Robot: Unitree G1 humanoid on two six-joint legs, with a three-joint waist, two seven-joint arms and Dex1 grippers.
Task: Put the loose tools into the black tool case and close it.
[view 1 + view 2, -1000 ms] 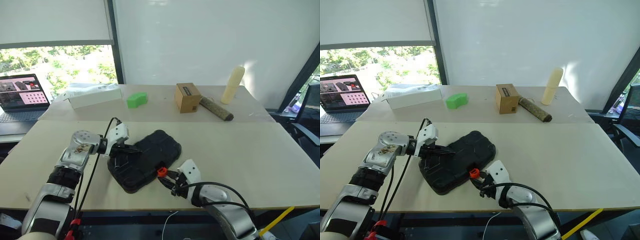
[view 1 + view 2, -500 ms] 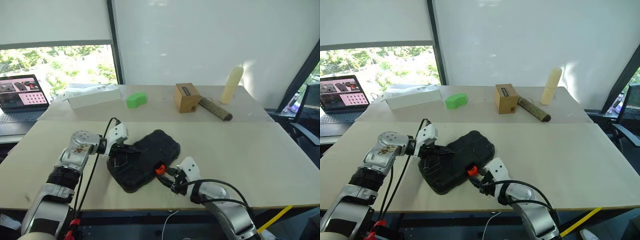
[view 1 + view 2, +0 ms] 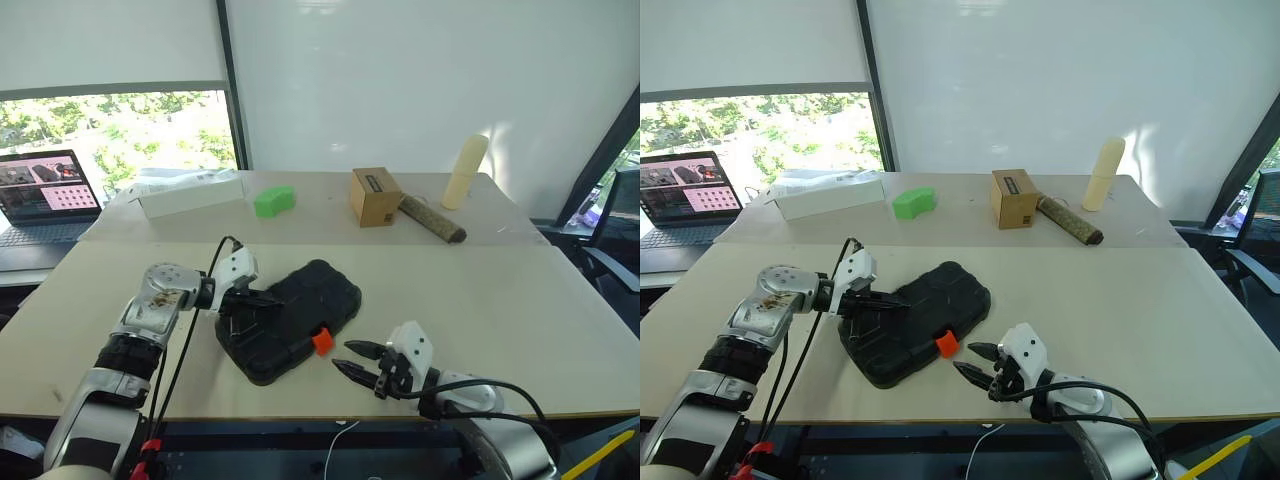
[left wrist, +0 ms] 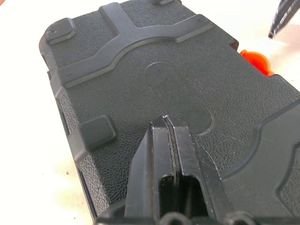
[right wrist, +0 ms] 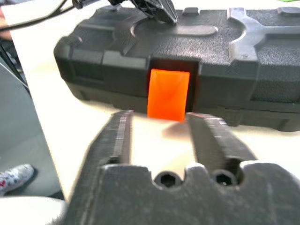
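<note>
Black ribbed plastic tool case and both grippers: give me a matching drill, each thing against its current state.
Things:
1. black ribbed plastic tool case
2. orange latch tab
3. left gripper
4. right gripper

States:
A. open, off the case, aimed at the latch
B. shut, tip resting on the lid
C. lid down, flat on the table
D. sticking out at the case's front edge

Pairs: 1-C, 2-D, 3-B, 4-A

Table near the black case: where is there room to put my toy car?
The widest bare table lies right of the black tool case, in front of the cardboard box. Crowded: the case's near edge, where the right gripper faces the orange latch, and the left gripper on the lid.
</note>
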